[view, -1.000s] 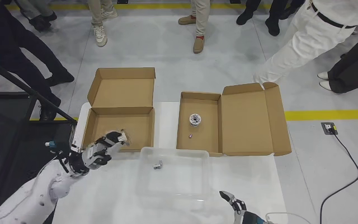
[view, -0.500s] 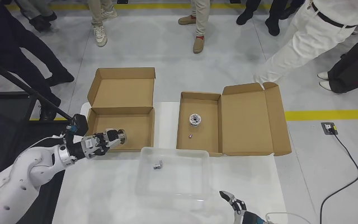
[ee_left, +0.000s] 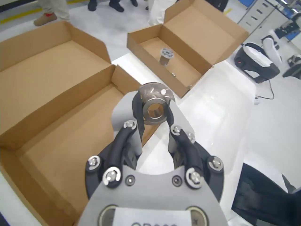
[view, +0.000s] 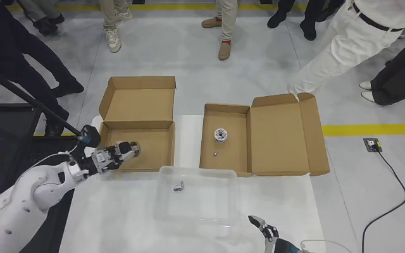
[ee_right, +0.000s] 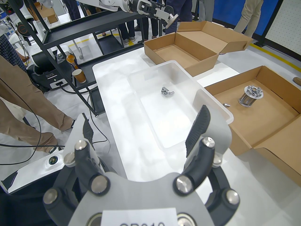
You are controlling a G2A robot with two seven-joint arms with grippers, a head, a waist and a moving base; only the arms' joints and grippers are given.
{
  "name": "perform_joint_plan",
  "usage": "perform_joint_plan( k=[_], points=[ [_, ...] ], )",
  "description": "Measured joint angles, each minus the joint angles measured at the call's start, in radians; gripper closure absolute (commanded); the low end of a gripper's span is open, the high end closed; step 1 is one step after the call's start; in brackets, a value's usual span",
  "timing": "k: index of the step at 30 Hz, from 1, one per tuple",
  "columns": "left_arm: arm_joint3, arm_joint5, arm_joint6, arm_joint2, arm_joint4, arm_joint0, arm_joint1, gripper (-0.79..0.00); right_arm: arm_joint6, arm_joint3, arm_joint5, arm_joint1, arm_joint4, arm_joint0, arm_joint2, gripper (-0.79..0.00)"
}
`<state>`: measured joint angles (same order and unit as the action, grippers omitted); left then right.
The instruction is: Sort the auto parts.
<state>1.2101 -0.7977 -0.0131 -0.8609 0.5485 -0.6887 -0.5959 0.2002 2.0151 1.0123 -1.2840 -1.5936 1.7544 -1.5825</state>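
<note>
Now your left hand (ee_left: 152,106) grips a flanged metal bushing (ee_left: 152,91) over the left cardboard box (view: 155,136)

You can see both fingers closed tight on the bushing, one on each side of its collar, and the bore is turned toward the wrist camera. In the top view this hand is above the tray of the left box, at its front-left part. The bushing is in the air and does not touch the cardboard.

Your right hand (ee_right: 144,124) is wide open and has nothing in it. It is at the near edge of the desk (view: 126,215), just in front of the clear plastic bin (ee_right: 211,102). One small metal bracket (ee_right: 166,91) lies on the floor of the bin.

The right cardboard box (view: 228,161) has its lid folded out to the side. Inside it a cylindrical metal part (view: 220,135) stands upright. A small bolt (view: 216,153) lies near it, not touching it.
</note>
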Motion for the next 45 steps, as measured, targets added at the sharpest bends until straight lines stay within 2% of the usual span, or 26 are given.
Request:
perform_joint_plan(
  k=[4, 9, 22, 28, 36, 45],
  points=[
    [-0.069, 0.016, -0.120, 0.021, -0.029, 0.061, -0.028, 0.000, 0.000, 0.000, 0.000, 0.000, 0.000, 0.000, 0.000, -0.785],
    [-0.153, -0.003, -0.211, 0.070, -0.039, 0.138, -0.074, 0.000, 0.000, 0.000, 0.000, 0.000, 0.000, 0.000, 0.000, -0.785],
    [-0.426, -0.072, -0.388, 0.232, -0.018, 0.359, -0.237, 0.000, 0.000, 0.000, 0.000, 0.000, 0.000, 0.000, 0.000, -0.785],
    [-0.529, -0.093, -0.427, 0.286, 0.004, 0.420, -0.304, 0.000, 0.000, 0.000, 0.000, 0.000, 0.000, 0.000, 0.000, -0.785],
    [-0.649, -0.117, -0.466, 0.332, 0.015, 0.464, -0.375, 0.000, 0.000, 0.000, 0.000, 0.000, 0.000, 0.000, 0.000, -0.785],
    [-0.750, -0.054, -0.407, 0.377, 0.123, 0.499, -0.443, 0.000, 0.000, 0.000, 0.000, 0.000, 0.000, 0.000, 0.000, -0.785]
  ],
)
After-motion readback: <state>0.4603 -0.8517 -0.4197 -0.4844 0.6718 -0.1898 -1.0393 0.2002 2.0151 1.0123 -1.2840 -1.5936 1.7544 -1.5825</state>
